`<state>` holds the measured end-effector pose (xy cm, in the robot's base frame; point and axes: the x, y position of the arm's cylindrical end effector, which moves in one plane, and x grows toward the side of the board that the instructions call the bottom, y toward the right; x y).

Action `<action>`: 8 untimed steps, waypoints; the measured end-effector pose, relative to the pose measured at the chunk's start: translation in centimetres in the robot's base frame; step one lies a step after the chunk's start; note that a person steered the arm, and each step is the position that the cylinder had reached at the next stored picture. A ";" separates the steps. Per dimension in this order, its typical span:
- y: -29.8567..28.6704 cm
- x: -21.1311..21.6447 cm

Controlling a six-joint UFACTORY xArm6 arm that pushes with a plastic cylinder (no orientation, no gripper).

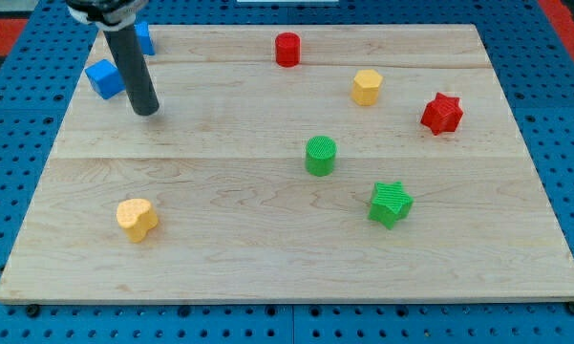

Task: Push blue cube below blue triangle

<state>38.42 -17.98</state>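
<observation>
While the rod (132, 67) leans in from the view's top left, my tip (146, 111) rests on the board (267, 258) just right of and slightly below the blue cube (104, 78), close but seemingly not touching. It ends bare, with no pincer to open or close. Partly hidden behind the rod near the top edge sits the blue triangle (145, 38), above and right of the cube.
</observation>
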 end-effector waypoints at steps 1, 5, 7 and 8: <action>-1.7 3.3; -8.4 -2.0; -9.5 -6.8; -8.3 -6.8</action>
<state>31.63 -26.30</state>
